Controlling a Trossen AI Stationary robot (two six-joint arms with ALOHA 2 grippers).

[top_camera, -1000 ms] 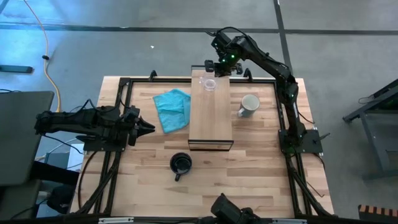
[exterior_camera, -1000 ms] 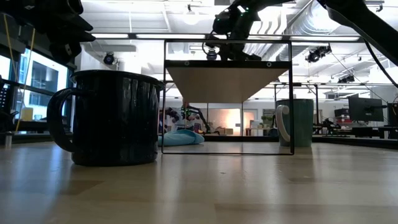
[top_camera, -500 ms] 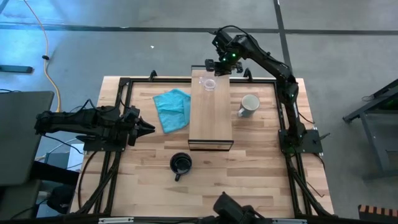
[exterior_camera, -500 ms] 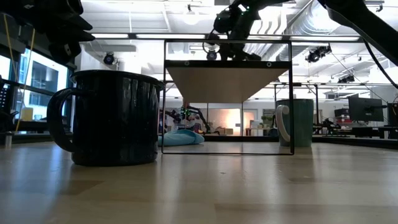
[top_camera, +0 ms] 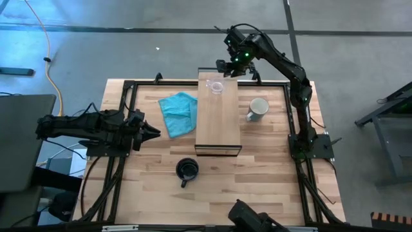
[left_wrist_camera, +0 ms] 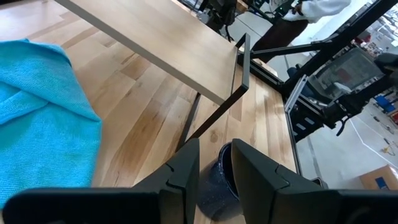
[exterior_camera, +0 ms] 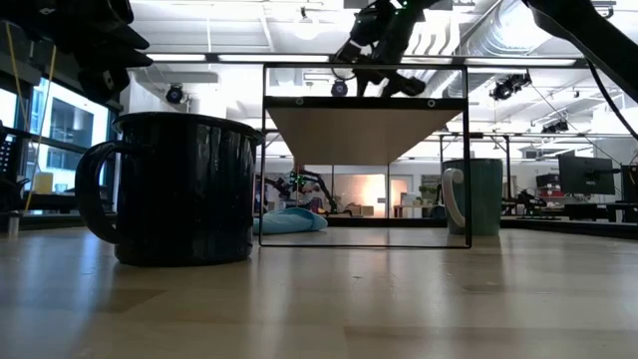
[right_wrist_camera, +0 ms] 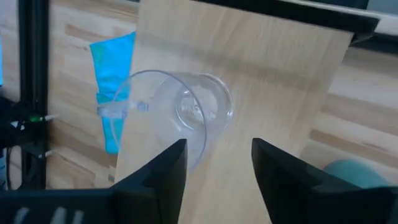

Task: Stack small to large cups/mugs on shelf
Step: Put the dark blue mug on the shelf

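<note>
The clear glass cup (top_camera: 216,86) (right_wrist_camera: 180,118) stands upright on its base at the far end of the light-wood shelf (top_camera: 219,125). My right gripper (top_camera: 226,67) (right_wrist_camera: 219,149) hovers open just above and beyond it, touching nothing. The green mug (top_camera: 258,108) stands on the table to the right of the shelf. On the table in front of the shelf's near end sits the black mug (top_camera: 187,169) (exterior_camera: 184,189). My left gripper (top_camera: 152,133) (left_wrist_camera: 215,168) waits at the table's left with a narrow gap between its fingers, holding nothing.
A crumpled teal cloth (top_camera: 179,113) lies on the table just left of the shelf. The black table frame (top_camera: 132,87) runs along the edges. Bare wood shows between the black mug and the near edge.
My right gripper has opened and drawn up a little toward the table's far edge, away from the glass cup. The cup stays standing on the shelf's far end.
</note>
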